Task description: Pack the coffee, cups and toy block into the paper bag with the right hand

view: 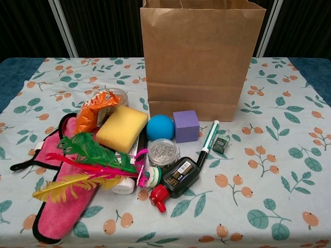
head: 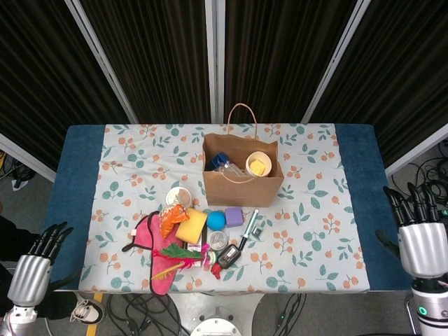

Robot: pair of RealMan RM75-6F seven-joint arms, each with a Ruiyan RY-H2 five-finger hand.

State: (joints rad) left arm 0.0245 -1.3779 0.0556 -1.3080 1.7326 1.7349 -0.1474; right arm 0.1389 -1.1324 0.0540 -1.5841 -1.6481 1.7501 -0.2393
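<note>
Paper bag (head: 243,183) stands upright mid-bench, holding one yellow-filled cup (head: 257,165); its other contents I can't identify. One purple toy block (view: 185,125) sits just before it. My right hand (head: 422,241) and left hand (head: 30,269) are off-bench, fingers apart, empty.

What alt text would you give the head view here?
An open paper bag stands upright at the middle of a floral-clothed table, holding a cup and a blue item. A clutter including a purple block, blue ball and yellow sponge lies in front of it. Both hands, left and right, are open and off the table's sides.
</note>
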